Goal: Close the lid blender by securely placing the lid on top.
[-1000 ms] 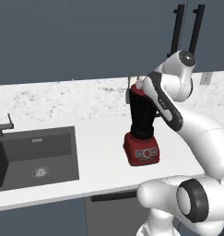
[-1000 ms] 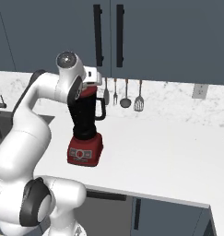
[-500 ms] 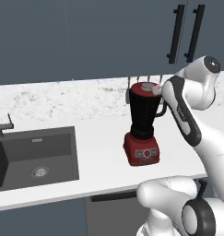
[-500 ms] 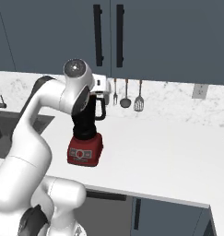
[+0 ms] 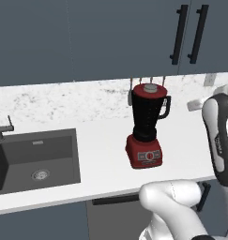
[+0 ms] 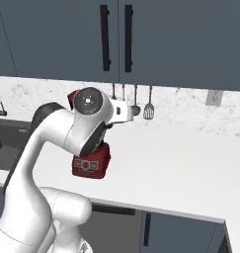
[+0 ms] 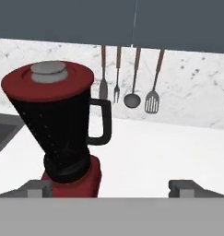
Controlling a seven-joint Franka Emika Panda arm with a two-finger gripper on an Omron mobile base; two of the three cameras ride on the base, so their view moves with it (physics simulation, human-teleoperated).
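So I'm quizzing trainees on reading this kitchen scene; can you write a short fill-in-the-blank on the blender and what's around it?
1. The lid sits on top of the ____ jar of the blender.
2. The blender's base is coloured ____.
3. The sink is set into the counter to the blender's ____ in the left base view.
4. The fingers hold ____.

Missing words: dark; red; left; nothing
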